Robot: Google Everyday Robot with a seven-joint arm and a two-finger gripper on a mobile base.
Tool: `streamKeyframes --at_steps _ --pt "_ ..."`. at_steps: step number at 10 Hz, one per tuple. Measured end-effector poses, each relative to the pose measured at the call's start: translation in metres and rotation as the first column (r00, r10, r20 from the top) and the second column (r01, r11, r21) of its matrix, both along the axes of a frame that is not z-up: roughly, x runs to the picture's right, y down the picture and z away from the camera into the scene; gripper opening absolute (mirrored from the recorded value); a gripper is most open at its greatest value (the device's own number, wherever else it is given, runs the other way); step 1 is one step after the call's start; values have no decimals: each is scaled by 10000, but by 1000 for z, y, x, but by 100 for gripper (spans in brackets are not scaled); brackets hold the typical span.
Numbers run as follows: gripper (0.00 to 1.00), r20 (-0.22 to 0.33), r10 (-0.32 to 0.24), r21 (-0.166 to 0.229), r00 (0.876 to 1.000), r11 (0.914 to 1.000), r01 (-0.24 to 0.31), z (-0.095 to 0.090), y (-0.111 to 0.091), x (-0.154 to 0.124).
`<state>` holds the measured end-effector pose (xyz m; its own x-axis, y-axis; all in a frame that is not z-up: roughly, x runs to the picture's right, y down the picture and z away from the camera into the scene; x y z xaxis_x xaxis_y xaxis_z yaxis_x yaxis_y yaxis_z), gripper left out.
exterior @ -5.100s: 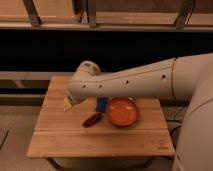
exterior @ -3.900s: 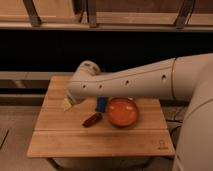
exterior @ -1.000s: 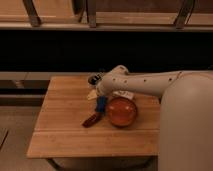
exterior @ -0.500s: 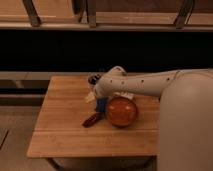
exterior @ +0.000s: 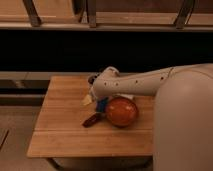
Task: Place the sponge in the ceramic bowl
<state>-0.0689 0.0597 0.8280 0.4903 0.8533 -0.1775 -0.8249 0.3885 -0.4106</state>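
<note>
One view only. Camera high, looking down and forward across table. Arm enters from right; its near part fills lower right corner, very close to lens. Gripper near frame centre, mid-distance, low over table. Bowl just right of gripper, slightly nearer camera. Sponge right at gripper, on bowl side. Behind gripper: dark band, then rails along top edge. Left of gripper, past table edge: floor. Whole tabletop in frame.

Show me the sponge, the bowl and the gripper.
sponge (exterior: 101,104): camera view, blue face beside the bowl.
bowl (exterior: 121,112): camera view, bare orange surface.
gripper (exterior: 90,99): camera view, pale tip close beside the sponge.
</note>
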Motion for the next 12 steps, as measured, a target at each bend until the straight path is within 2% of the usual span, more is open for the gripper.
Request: streamKeyframes --at_steps 2,5,7,10,12 --pt "78 35 63 76 10000 10000 -63 8 -3 -2" --pt "78 362 378 -48 9986 9993 -377 53 -1 12" --pt "78 761 305 -290 9966 9992 -284 78 4 27" --pt "78 1224 227 -534 9922 9984 -162 95 1 41" --pt "78 1317 210 -812 9911 9966 -104 104 2 49"
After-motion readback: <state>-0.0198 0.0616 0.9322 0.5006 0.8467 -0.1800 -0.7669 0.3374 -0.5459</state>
